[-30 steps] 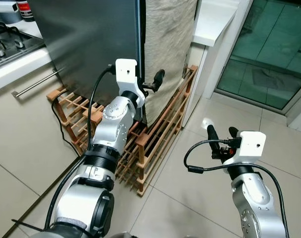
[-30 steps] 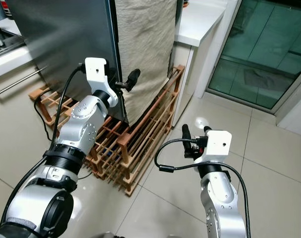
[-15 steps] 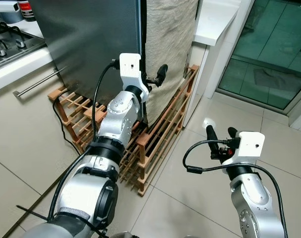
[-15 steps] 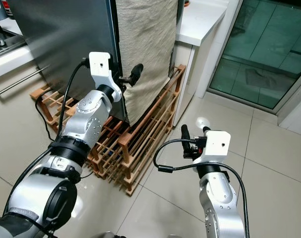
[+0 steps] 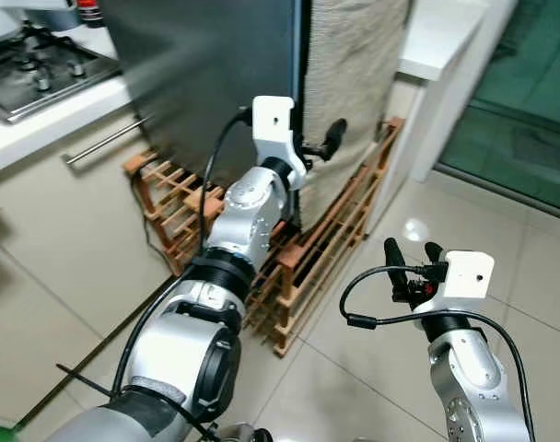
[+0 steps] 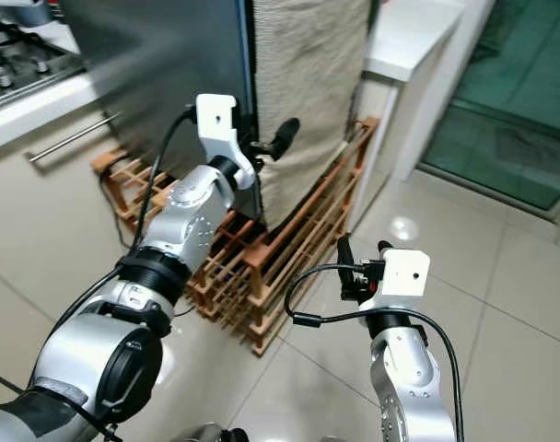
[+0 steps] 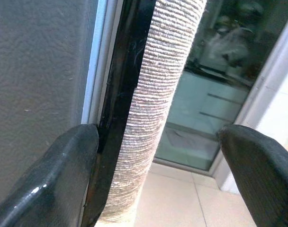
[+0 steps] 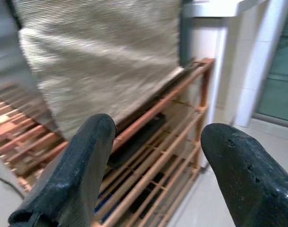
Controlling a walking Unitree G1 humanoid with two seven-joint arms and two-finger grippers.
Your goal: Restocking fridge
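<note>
Straight ahead stands the fridge (image 5: 206, 64), a tall dark grey box with its door shut, set between a counter on the robot's left and a white counter (image 5: 441, 32) on its right. Down the fridge's door hangs a beige woven cloth (image 5: 354, 74), which runs along the door's black edge. The left gripper (image 5: 315, 150) is raised to that edge, its fingers spread wide: in the left wrist view one finger (image 7: 54, 175) lies against the grey side wall beside the black edge strip, while the other (image 7: 262, 165) hangs apart past the cloth, so the cloth and door edge sit between them without being clamped. At the foot of the fridge a wooden rack (image 5: 308, 249) of slats rests on the tiled floor (image 5: 40, 331), reaching out on both sides. The right gripper (image 5: 411, 253) hovers low over the tiles, well apart from the fridge, its fingers also spread and holding nothing. On the left counter sits a gas hob (image 5: 40, 69), with a metal bar handle (image 5: 110, 141) on the cabinet below. Beyond the white counter is a green glass door (image 5: 529, 101).
</note>
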